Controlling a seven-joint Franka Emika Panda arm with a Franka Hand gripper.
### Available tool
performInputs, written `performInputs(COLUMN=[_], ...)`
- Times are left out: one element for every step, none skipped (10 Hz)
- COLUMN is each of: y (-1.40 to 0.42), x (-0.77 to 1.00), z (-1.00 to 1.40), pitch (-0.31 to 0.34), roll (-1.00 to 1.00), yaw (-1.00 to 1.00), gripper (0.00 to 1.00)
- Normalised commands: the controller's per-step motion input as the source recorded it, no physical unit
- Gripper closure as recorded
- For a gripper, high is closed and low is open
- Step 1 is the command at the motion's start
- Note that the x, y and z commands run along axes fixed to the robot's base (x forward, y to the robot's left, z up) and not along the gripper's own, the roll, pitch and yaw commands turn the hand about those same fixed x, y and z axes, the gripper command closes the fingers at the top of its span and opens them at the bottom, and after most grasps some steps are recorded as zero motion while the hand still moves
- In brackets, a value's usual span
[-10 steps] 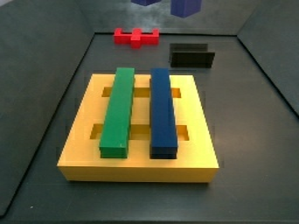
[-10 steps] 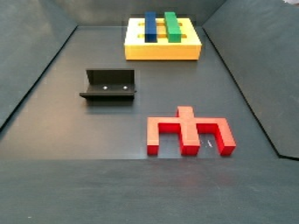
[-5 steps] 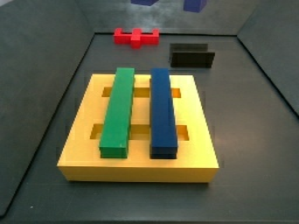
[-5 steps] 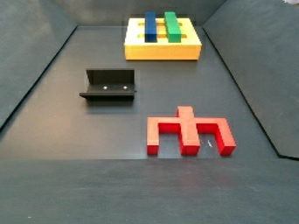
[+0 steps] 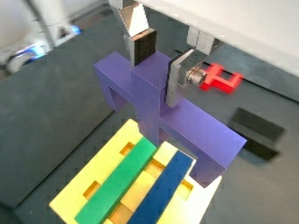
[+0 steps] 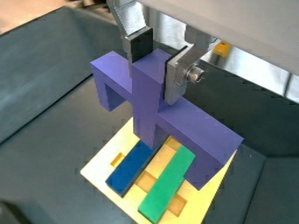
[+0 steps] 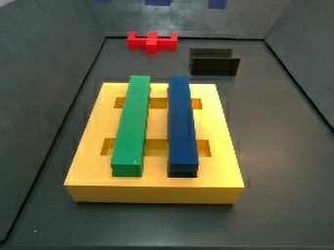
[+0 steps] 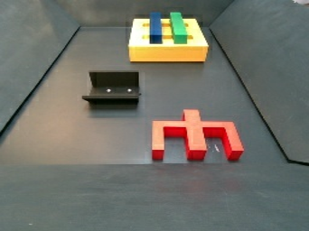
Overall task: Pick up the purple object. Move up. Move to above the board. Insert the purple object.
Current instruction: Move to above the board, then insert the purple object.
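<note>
The claw (image 5: 156, 63) grips the purple block (image 5: 163, 114) by its central stub, fingers closed on either side. In both wrist views the block hangs in the air above the yellow board (image 6: 117, 166), clear of the counter (image 6: 59, 79).

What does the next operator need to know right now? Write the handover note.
Tool: shut on the purple block, gripping its raised middle stub; seen in both wrist views.
Purple block: lifted, hanging above the yellow board, legs pointing down.
Board: flat on the floor, green bar and blue bar lying on it side by side.
Red block and fixture: on the floor, away from the board.
Done: pick, lift, move over the board.
Left: lower and insert.
</note>
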Motion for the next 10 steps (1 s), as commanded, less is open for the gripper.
performInputs(y=[-0.04, 0.00, 0.00, -0.04, -0.14, -0.19, -0.29, -0.40, -0.32, -0.28], x=[0.10, 0.00, 0.03, 0.07, 0.11, 0.09, 0.03, 0.00, 0.00, 0.03], z=[0.02, 0.00, -0.08, -0.30, -0.43, -0.38, -0.27, -0.37, -0.62, -0.70], pitch=[0.192, -0.007, -0.030, -0.034, -0.037, -0.043, -0.004, -0.011, -0.059, -0.064], roll=[0.15, 0.00, -0.02, -0.01, 0.00, 0.00, 0.03, 0.12, 0.16, 0.17], yaw=[0.36, 0.00, 0.00, 0.00, 0.00, 0.00, 0.03, 0.07, 0.04, 0.04], gripper=[1.00, 1.00, 1.00, 1.00, 1.00, 1.00, 1.00, 1.00, 1.00, 1.00])
